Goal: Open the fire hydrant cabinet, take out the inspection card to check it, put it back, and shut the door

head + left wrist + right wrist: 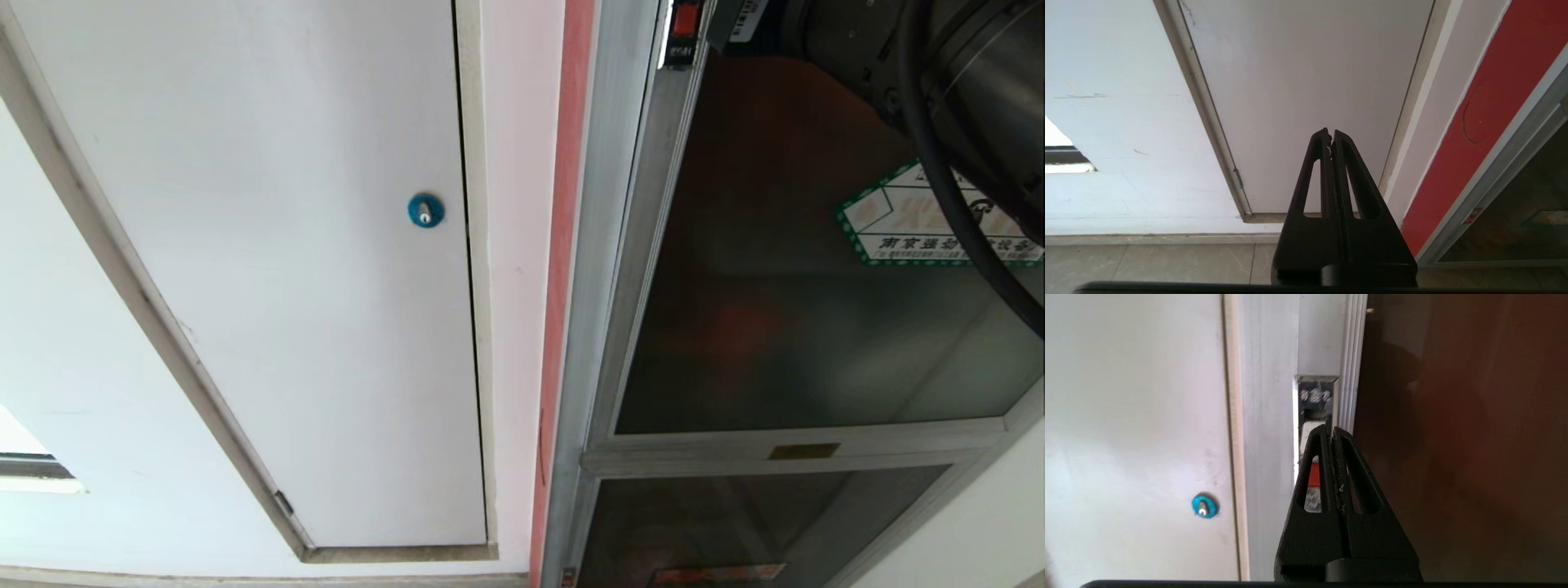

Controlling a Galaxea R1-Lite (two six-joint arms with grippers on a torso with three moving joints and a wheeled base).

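Barely begun, judging by the scene. Nearest, in the right wrist view, right gripper (1332, 430) with jaws pressed together on nothing, tips poised just before the red latch (1314, 475) recessed in the silver frame of the fire hydrant cabinet (1318, 343); contact with the latch impossible to confirm. From the head view, only the bulk of the right arm (939, 73) looming beside the latch (687, 20), crossing over the door's green-bordered sticker (906, 224). Left gripper (1332, 134) parked well away from the latch, jaws likewise closed and empty, aimed toward the foot of the white door (1306, 81) next to the cabinet. Beyond the latch, the door (800, 269) lying flush in its frame, dark glass unbroken, apparently not yet swung out. Below it, a smaller dark panel (735, 514) also shut. Inspection card nowhere visible, presumably behind the glass inside the cabinet. To the far side of the latch, the white door's blue round lock (425, 210), no part of the job. Done so far: approach to the latch only. Left to do: release the latch, pull the door open, fetch out the card, check it, return it, close up.
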